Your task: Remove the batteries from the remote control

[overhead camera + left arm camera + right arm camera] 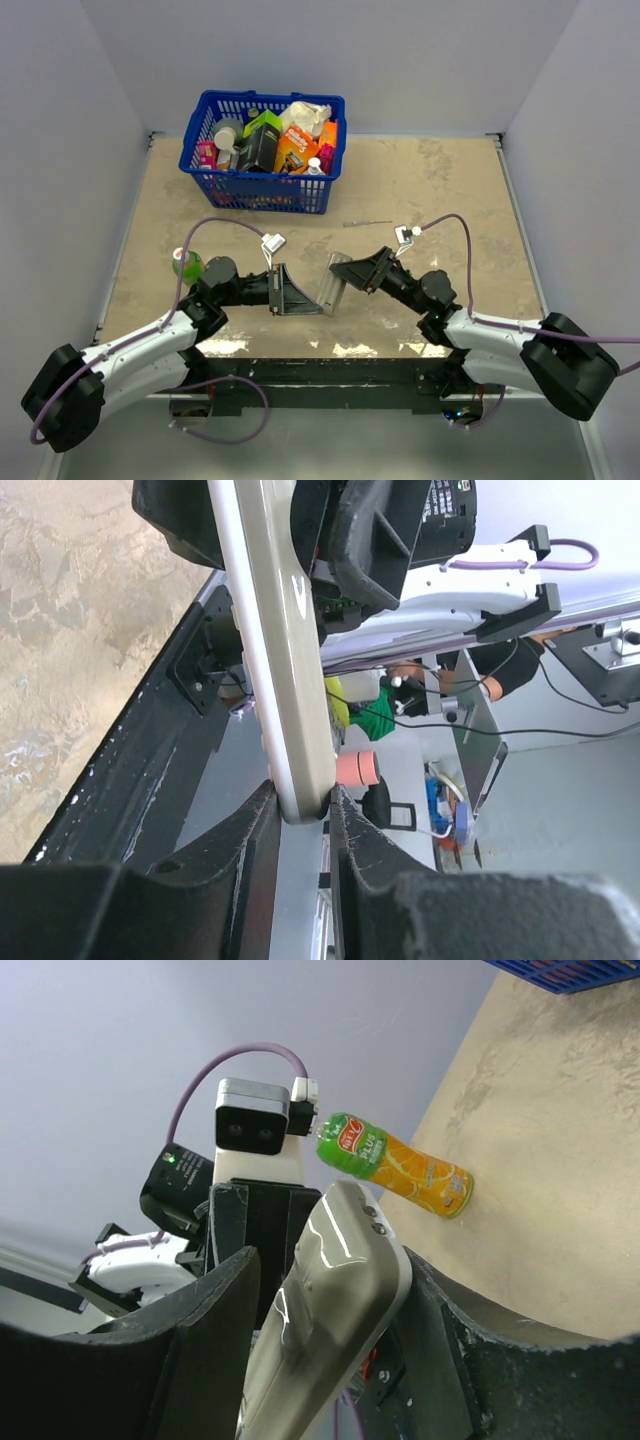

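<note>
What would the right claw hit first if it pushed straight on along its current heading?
The right claw is closing on the remote control. Straight ahead, the left claw, gripping the remote's other end, looks first in line, though depth is unclear.

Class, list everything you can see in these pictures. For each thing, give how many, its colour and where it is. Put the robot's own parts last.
remote control: one, light grey, held off the table by the left gripper, front centre
basket: one, blue, back of the table left of centre, full of mixed packages and bottles
drink bottle: one, orange with a green label, standing at the table's left edge by the left arm
thin stick tool: one, grey, on the table right of the basket
table: one, mottled beige
left gripper: one, black, shut on the remote control's end
right gripper: one, black, closing on the remote control
</note>
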### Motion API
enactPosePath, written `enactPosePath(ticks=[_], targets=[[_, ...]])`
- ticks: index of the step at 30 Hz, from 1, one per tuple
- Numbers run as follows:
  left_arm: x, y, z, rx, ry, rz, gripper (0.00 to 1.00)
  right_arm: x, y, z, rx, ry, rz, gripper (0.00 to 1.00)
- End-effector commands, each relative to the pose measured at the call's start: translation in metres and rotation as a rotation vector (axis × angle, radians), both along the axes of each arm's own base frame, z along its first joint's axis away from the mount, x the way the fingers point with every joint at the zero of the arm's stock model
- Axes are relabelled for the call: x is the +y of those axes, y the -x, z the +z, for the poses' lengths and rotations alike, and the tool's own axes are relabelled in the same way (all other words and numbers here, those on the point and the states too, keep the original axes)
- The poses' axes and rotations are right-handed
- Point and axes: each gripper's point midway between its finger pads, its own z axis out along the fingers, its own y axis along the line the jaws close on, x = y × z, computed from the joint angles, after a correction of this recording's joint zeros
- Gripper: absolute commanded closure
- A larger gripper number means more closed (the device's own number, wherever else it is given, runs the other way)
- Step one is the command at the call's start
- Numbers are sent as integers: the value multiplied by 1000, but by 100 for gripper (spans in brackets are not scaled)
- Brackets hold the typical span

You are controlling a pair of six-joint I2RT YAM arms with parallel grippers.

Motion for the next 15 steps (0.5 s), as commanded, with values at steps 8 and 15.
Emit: enactPosePath(ticks=[8, 15], targets=[[-2, -1, 22, -99, 27, -15, 100, 1, 5, 23, -81, -57, 35, 86], [1, -28, 15, -238, -184, 80, 49, 6, -1, -3, -30, 61, 50, 100]])
